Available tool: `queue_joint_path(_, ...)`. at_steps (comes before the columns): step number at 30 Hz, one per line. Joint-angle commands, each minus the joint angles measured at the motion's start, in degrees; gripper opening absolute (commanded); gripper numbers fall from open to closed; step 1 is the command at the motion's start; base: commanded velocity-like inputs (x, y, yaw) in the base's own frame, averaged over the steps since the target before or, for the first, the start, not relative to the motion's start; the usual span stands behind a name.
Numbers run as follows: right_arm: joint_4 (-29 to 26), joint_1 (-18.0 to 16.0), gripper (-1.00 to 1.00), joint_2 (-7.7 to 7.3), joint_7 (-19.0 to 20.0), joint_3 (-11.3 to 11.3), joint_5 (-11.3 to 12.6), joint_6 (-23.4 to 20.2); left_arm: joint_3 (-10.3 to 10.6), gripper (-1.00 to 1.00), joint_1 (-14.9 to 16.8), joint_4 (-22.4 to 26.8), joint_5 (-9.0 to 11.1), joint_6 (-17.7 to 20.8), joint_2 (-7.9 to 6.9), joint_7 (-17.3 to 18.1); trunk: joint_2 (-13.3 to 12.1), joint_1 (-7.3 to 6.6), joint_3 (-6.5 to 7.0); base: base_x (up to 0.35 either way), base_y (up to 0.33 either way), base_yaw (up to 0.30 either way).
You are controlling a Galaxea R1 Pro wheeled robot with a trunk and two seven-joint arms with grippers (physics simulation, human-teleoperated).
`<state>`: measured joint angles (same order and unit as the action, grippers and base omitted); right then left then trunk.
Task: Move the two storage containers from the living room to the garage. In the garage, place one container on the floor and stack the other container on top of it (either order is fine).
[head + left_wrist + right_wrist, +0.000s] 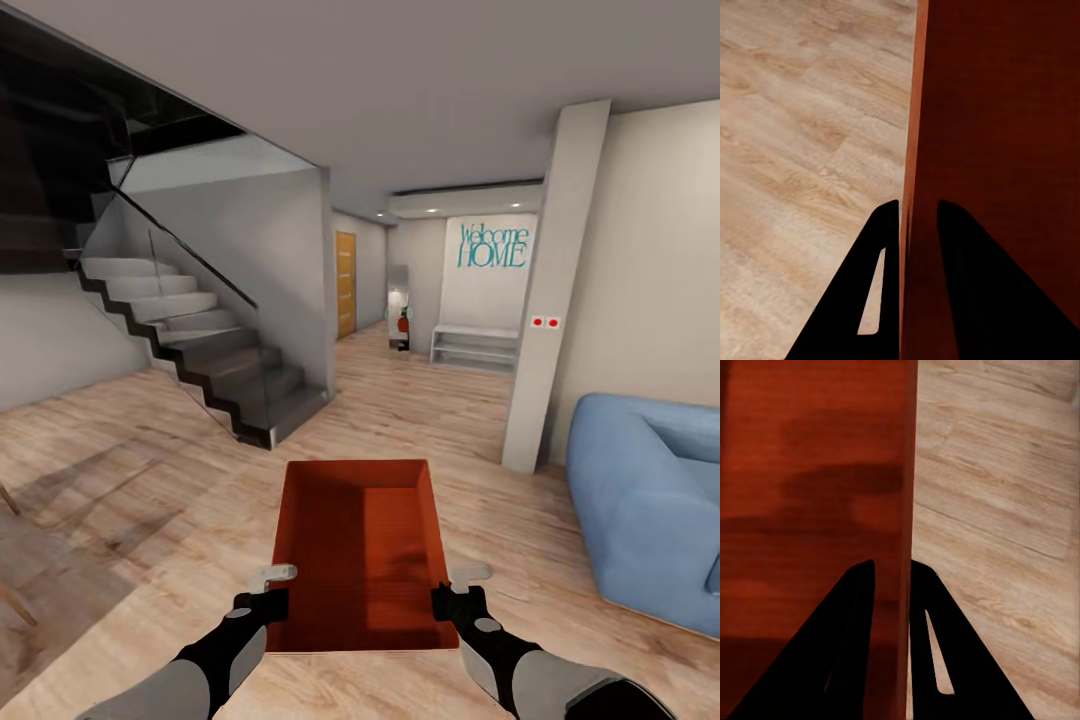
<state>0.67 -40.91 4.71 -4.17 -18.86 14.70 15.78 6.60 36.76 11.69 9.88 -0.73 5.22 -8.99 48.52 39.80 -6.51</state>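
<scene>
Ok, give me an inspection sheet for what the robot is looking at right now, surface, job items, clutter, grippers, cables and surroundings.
Surface: pale wood-plank floor, no table in use.
Job's things: one orange-red storage container, open top, empty, held level in front of the trunk.
Clutter: nothing seen.
Grippers: left gripper pinches the container's left wall, one finger inside, one outside; right gripper does the same on the right wall.
Cables: nothing seen.
Surroundings: staircase ahead left, blue sofa at right, white pillar, white bench under a Welcome HOME sign, wooden door down the hall.
</scene>
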Motion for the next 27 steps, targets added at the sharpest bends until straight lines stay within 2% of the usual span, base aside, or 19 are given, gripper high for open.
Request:
queue_joint_path(1,0.47,-0.05,-1.0,-0.14,-0.49,0.68,1.82,0.38,-0.38,-1.0,0.07,0.18,-0.57,-1.12,-0.21,-0.77,0.07,0.04,-0.09,0.322,0.0,-0.007)
queue_joint_path(27,0.47,-0.05,-1.0,-0.11,-0.57,0.67,1.82,0.3,-0.39,-1.0,0.07,0.33,-0.67,-1.19,-0.21,-0.71,0.07,0.04,-0.09,0.322,0.0,0.0)
